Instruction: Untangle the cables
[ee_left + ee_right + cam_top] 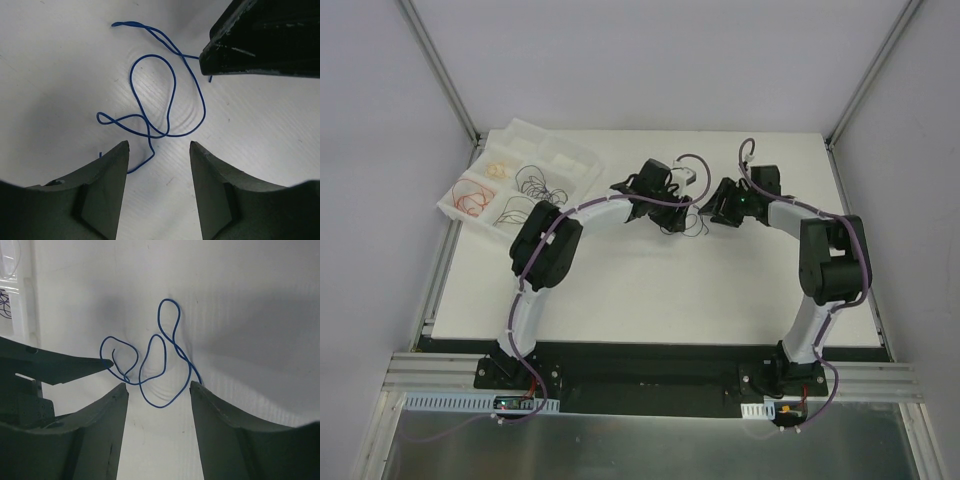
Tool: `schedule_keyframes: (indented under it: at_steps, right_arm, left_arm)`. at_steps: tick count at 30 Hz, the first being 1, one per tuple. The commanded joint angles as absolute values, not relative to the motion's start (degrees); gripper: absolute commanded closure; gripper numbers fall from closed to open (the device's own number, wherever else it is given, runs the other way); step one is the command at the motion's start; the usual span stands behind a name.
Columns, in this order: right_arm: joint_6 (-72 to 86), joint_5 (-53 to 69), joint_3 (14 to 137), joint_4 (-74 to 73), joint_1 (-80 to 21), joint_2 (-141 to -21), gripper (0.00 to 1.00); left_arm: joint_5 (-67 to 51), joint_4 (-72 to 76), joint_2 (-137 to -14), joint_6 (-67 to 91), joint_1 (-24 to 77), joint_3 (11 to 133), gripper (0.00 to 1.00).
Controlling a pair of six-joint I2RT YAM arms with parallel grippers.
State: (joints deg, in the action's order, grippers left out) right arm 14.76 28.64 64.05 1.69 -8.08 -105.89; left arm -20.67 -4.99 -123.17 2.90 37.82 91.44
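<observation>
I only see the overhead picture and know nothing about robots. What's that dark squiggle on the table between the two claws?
Observer: A thin blue wire, curled into loops that cross each other.
Operator: Is either claw holding it?
Observer: No; the left gripper is open, the wire's tail lying loose between its fingers.
Operator: And the other?
Observer: The right gripper is open too, its fingers apart above the loops.
</observation>
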Motion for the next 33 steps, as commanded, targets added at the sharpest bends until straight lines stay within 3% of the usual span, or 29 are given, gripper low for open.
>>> schedule_keyframes:
  at_steps: [1,5,10,13,18,23,28,33]
  right_arm:
    - [15.6,32.3,66.6,1.5,-8.7,-107.4,0.44]
    - [16.3,32.2,67.3,1.5,-8.6,-108.7,0.43]
    - [16.4,32.2,68.7,1.1,-8.7,-110.0,0.42]
    - [16.3,32.1,70.0,0.3,-8.7,-111.2,0.42]
    - [16.0,31.7,71.6,-2.5,-9.3,-112.4,0.42]
    - [18.6,31.9,68.7,-2.6,-10.4,-109.5,0.45]
    - [25.4,32.7,55.9,8.5,-10.9,-103.3,0.44]
    - [21.9,35.5,53.3,10.0,-14.3,-100.2,0.41]
  left_arm:
    - [-21.5,-5.1,-126.0,0.7,38.0,94.9,0.49]
    - [-22.1,-5.9,-128.5,2.5,38.0,96.6,0.45]
    - [-24.0,-6.1,-130.6,4.9,38.2,96.9,0.49]
    - [-24.6,-6.9,-131.3,4.8,38.8,97.4,0.62]
    - [-27.7,-8.3,-128.4,4.7,38.8,95.8,0.99]
    - [-31.2,-8.9,-121.1,6.3,38.6,89.6,1.0]
    - [-35.6,-9.4,-114.3,10.4,37.3,82.2,1.0]
    - [-38.9,-9.5,-110.4,12.4,36.7,78.1,1.0]
